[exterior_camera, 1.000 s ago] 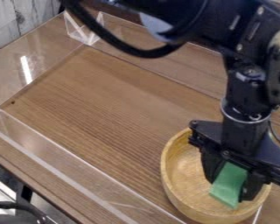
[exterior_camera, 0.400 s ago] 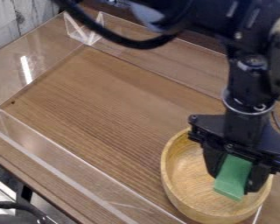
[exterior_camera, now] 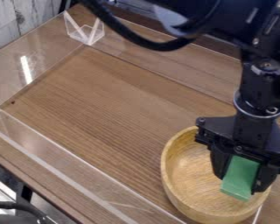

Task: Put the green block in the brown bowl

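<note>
The brown bowl (exterior_camera: 187, 178) sits at the lower right of the wooden table, round with a thick pale rim. My gripper (exterior_camera: 241, 173) hangs right over the bowl's right half, its black fingers pointing down and shut on the green block (exterior_camera: 241, 178). The bright green bar is held on end, tilted a little, its lower end down inside the bowl near the right rim. Whether the block touches the bowl's floor cannot be told. The arm's dark body rises from the gripper toward the top right.
A clear acrylic wall (exterior_camera: 43, 144) runs along the table's (exterior_camera: 108, 96) left and front edges, with a clear bracket (exterior_camera: 81, 31) at the back. Black cables (exterior_camera: 143, 35) hang across the top.
The gripper, still holding the green block, has shifted a little to the right and slightly down over the bowl. The bowl has not moved.
</note>
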You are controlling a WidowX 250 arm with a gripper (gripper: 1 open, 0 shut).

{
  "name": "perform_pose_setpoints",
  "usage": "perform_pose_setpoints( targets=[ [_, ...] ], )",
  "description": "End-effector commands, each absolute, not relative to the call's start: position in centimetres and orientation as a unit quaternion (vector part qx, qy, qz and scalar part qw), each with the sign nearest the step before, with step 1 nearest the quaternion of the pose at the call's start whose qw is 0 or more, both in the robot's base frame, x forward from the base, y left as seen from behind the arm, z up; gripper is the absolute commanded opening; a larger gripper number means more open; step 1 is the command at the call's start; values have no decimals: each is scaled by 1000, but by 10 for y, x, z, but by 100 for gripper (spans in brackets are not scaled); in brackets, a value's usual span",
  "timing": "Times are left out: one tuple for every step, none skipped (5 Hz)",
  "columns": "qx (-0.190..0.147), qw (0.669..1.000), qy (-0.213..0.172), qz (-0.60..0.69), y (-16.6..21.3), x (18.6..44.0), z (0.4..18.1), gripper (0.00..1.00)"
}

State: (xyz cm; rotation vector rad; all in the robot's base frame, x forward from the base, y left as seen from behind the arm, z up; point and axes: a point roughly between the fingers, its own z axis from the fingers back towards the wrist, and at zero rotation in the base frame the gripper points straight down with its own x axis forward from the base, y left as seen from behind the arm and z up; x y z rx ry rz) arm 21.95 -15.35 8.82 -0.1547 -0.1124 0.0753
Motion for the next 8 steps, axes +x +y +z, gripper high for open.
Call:
perform_pose_setpoints(
  targets=[
    [-94, 992, -79, 32, -155, 227, 107, 100],
    [-95, 991, -85, 29, -149, 233, 116, 100],
    [-102, 989, -100, 31, -135, 230, 125, 100],
    [-110, 986, -117, 32, -123, 229, 137, 100],
    [-112, 985, -130, 37, -107, 227, 148, 100],
    [-111, 983, -141, 41, -95, 226, 171, 100],
    [-104, 982, -151, 48, -78, 227, 184, 100],
    [-92, 982, -151, 58, -69, 232, 177, 100]
  ],
)
